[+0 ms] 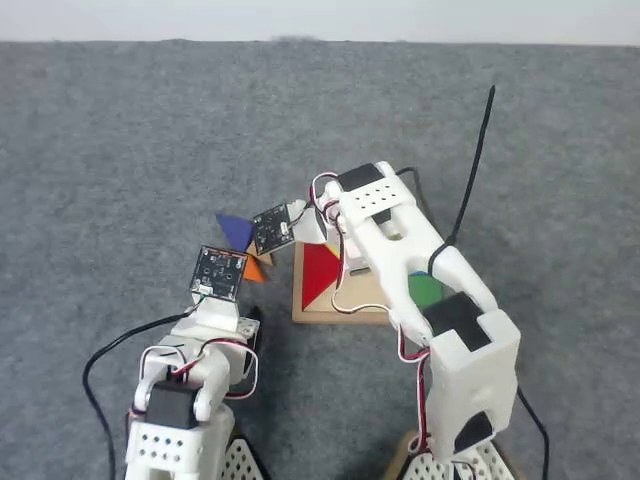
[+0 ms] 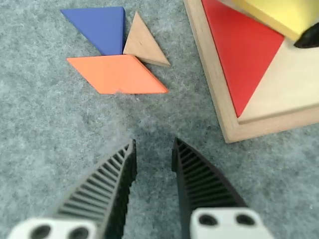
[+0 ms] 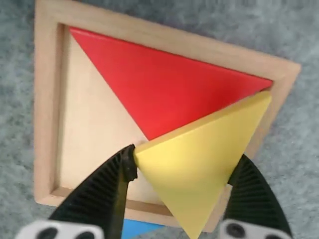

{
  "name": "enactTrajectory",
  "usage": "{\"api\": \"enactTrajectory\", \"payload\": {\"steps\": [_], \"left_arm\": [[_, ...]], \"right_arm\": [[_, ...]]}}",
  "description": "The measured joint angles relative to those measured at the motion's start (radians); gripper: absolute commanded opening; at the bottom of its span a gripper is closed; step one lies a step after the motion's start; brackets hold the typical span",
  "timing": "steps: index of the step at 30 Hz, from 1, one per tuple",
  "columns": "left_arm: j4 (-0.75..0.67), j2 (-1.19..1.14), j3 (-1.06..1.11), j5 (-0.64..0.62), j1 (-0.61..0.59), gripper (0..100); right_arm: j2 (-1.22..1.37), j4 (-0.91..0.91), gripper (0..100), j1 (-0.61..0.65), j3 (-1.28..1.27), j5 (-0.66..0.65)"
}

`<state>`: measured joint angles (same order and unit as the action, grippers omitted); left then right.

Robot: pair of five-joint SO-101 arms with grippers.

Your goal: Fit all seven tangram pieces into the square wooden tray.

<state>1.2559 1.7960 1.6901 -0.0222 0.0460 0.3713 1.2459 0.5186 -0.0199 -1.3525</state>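
Between the right jaws sat the yellow triangle, clenched by its edges and held over the tray. One of its corners overhung the tray's far rim, and one side ran close along the red triangle. Red already lay flat inside the tray, its long side against one rim and its point near the middle. Bare wood showed in the rest of the tray on that side. A sliver of a light blue piece peeked out just beyond the tray's rim. From above, a green piece showed under the right arm, but whether it lay inside the tray could not be told.

The left jaws hung released and empty, low over the bench and just outside the tray's near corner. Farther from the tray lay three loose pieces touching one another: an orange parallelogram, a blue triangle and a small plain wooden triangle.

The step in hand looked like seating yellow beside red, with most pieces not yet fitted. The next move probably called for drawing yellow back inside the rim and turning it until its long side matched the neighbouring rim. Its square corner should then meet red's point before it is lowered flat and let go. A corner resting on the rim would likely leave it propped up.
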Motion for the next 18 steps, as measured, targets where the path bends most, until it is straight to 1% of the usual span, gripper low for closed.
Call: {"api": "enactTrajectory", "payload": {"steps": [2, 5, 7, 9, 18], "left_arm": [[0.0, 0.0, 0.0, 0.0, 0.0, 11], [0.0, 0.0, 0.0, 0.0, 0.0, 11], [0.0, 0.0, 0.0, 0.0, 0.0, 11], [0.0, 0.0, 0.0, 0.0, 0.0, 11], [0.0, 0.0, 0.0, 0.0, 0.0, 11]], "right_arm": [[0.0, 0.0, 22.3, -0.002, 0.0, 0.0], [0.0, 0.0, 31.4, -0.002, 0.0, 0.0], [0.0, 0.0, 35.4, -0.002, 0.0, 0.0], [0.0, 0.0, 35.5, 0.0, 0.0, 0.0], [0.0, 0.0, 28.5, -0.003, 0.051, 0.0]]}}
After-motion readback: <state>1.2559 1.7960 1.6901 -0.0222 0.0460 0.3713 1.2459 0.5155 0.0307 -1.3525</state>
